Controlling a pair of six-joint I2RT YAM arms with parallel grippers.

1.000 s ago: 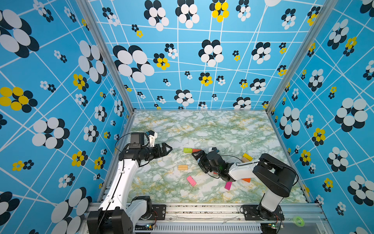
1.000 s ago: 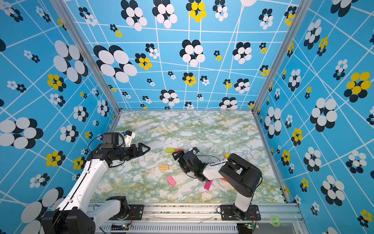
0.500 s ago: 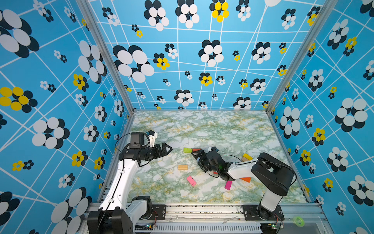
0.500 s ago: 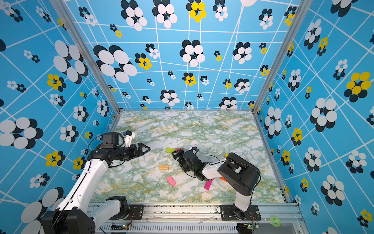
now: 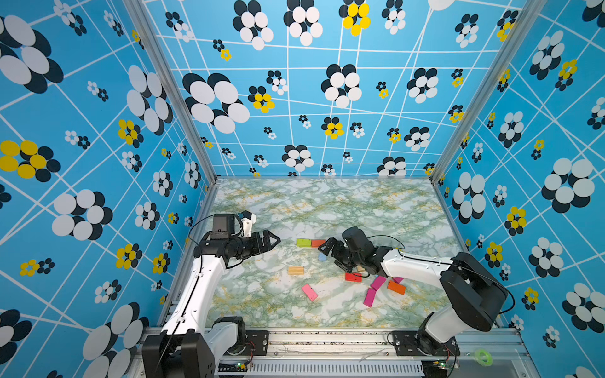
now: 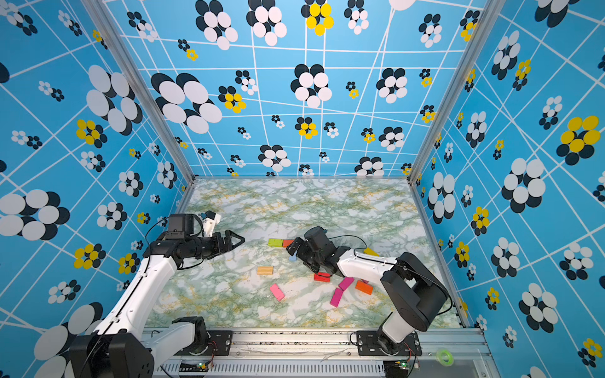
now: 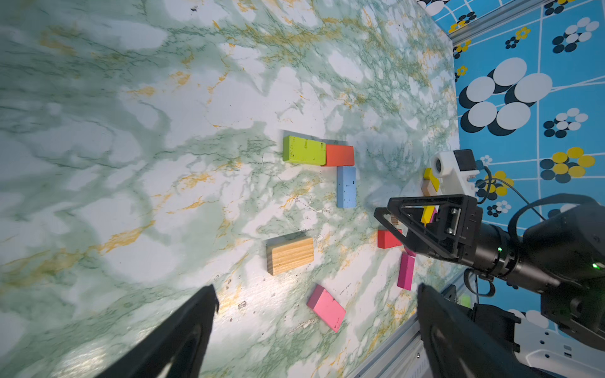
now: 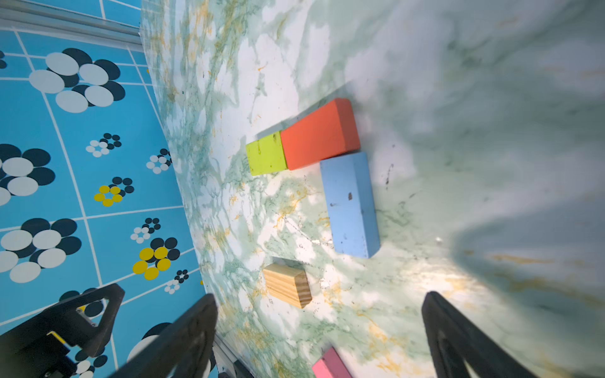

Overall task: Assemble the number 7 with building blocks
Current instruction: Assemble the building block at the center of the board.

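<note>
As left fingers [image 7: 183, 340] and right fingers [image 8: 190, 337] hover spread and empty, the blue block [image 8: 350, 203] looks two stem mates short. Butt each squarely, end-on.

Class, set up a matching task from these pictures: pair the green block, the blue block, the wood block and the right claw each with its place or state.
Things:
1. green block
2. blue block
3. wood block
4. right claw

Places or states:
A. lying apart from all other blocks
B. end to end with the orange block
C. open, holding nothing
D. at a right angle to the orange block

Pairs: 1-B, 2-D, 3-A, 4-C
</note>
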